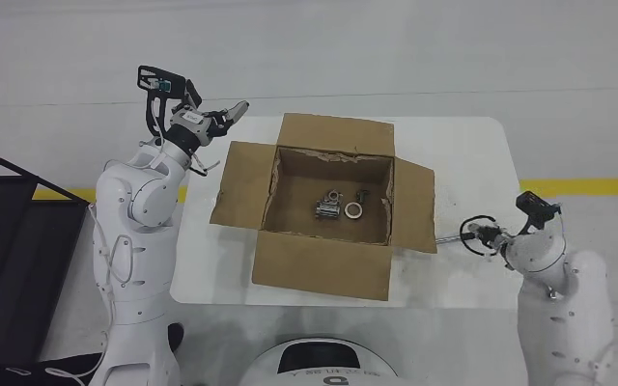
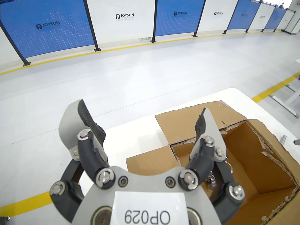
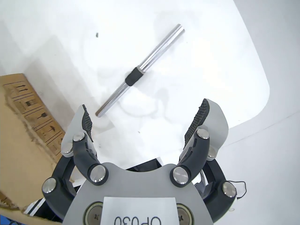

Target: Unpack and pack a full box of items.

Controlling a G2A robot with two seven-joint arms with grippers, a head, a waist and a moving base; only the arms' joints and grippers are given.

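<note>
The left end effector (image 2: 143,106) hung released, fingers spread, by the edge of the surface (image 2: 131,139). The open cardboard box (image 2: 178,122) sat just ahead of it, with small metal parts (image 1: 329,206) and a pale ring (image 1: 354,209) inside. The right end effector (image 3: 144,105) was also released. A metal rod (image 3: 140,70) lay just beyond its fingertips, beside the box.

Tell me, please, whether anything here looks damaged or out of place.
The cardboard box has torn, ragged edges around its opening, so it looks worn. A metal rod lies loose on the table outside the box, in front of the right gripper, whose jaws are open.
</note>
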